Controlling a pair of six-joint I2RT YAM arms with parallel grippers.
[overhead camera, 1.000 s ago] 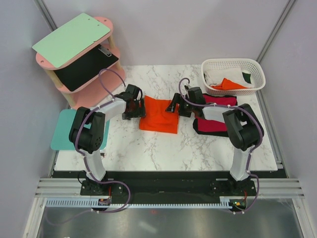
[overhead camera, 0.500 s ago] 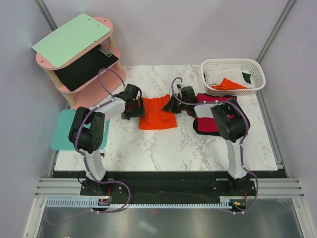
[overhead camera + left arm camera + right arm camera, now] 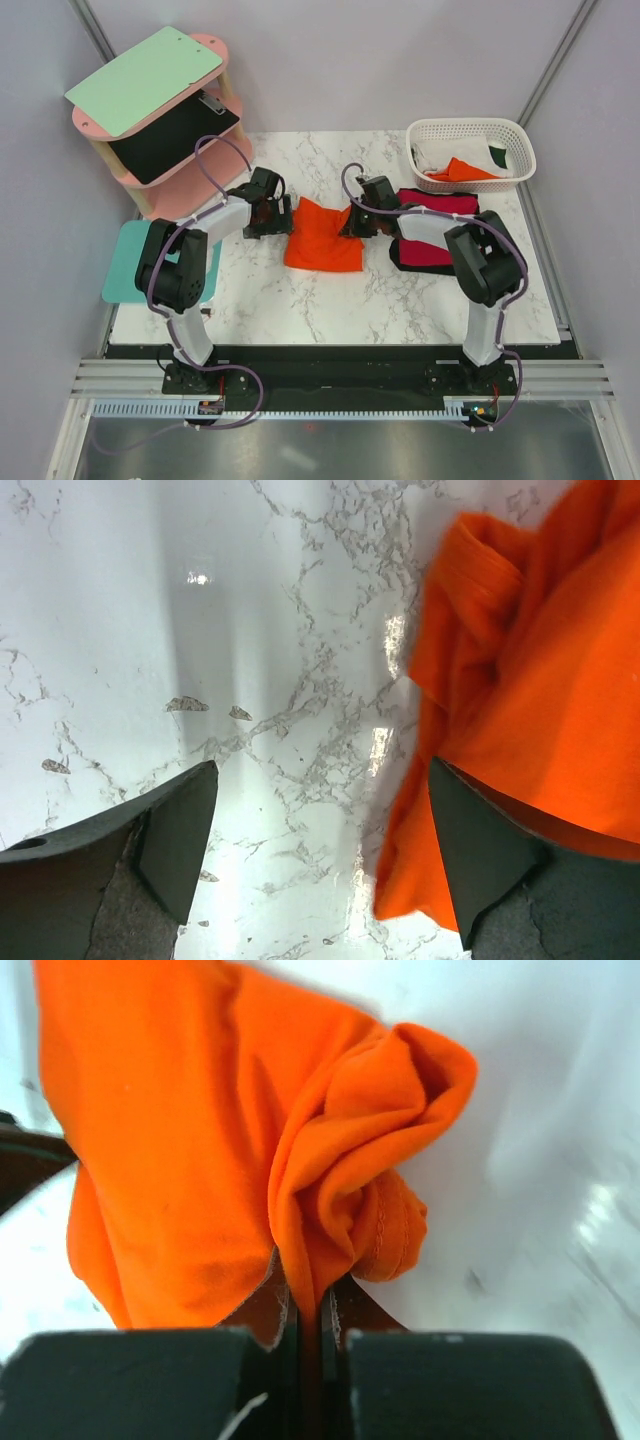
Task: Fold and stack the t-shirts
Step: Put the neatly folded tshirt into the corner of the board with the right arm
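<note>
Orange shirt: bunched, mid-fold.
Right tool: clamped on its edge; carry it across evenly.
Left tool: wide apart, gripping nothing; pin your side flat.

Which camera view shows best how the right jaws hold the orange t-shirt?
The right wrist view: a bunched fold of the orange t-shirt sits pinched between the shut right jaws. The top view shows the shirt lying on the marble table, the grip hidden. The left wrist view shows only its edge.
</note>
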